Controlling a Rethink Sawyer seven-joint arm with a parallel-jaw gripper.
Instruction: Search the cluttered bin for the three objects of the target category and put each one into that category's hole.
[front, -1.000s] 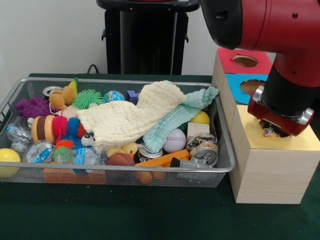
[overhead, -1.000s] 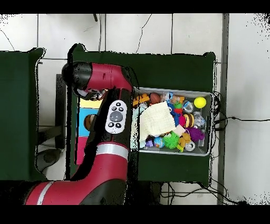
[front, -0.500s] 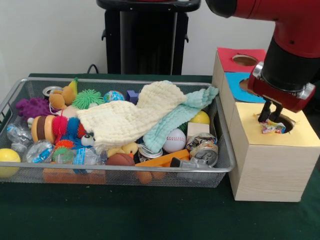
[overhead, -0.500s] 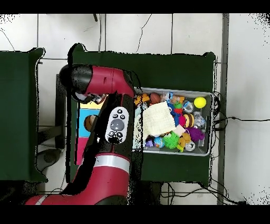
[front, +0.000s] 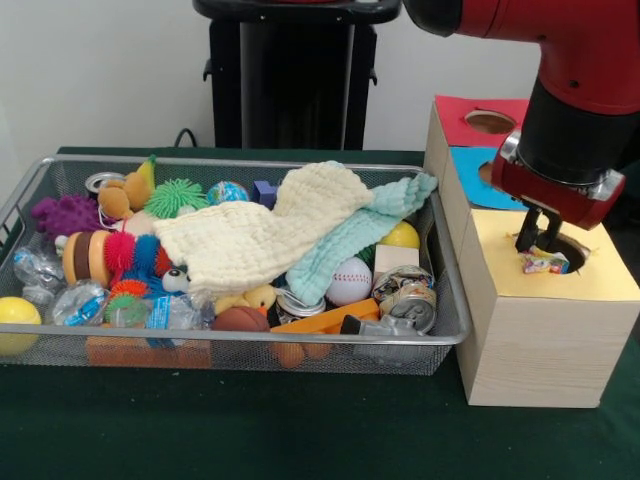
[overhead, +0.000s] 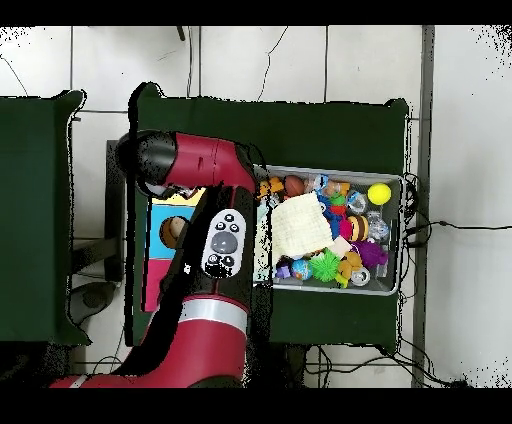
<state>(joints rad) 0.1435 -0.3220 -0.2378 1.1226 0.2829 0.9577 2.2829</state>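
Here I am at the drop-off step: my pincer (front: 537, 237) hangs just over the hole (front: 566, 253) in the yellow top of the near wooden box (front: 535, 340), which stands right of the wire bin (front: 452, 318). A small crinkled candy wrapper (front: 545, 263), bright with several colours, is at the hole's left rim, at my fingertips (front: 525, 239). The two dark fingers look close together, though whether a tip touches the wrapper, or whether they are shut on it, I cannot tell from here. The wrapper seems to be at the edge, not clearly through the hole, so my next move probably calls for a nudge to the right to tip it in, or else a lift clear and a swing left to the bin for another piece of the same kind. The cream cloth (front: 260, 235) and the mint cloth (front: 365, 230) cover much of the clutter, so I may need to shift them to search beneath.
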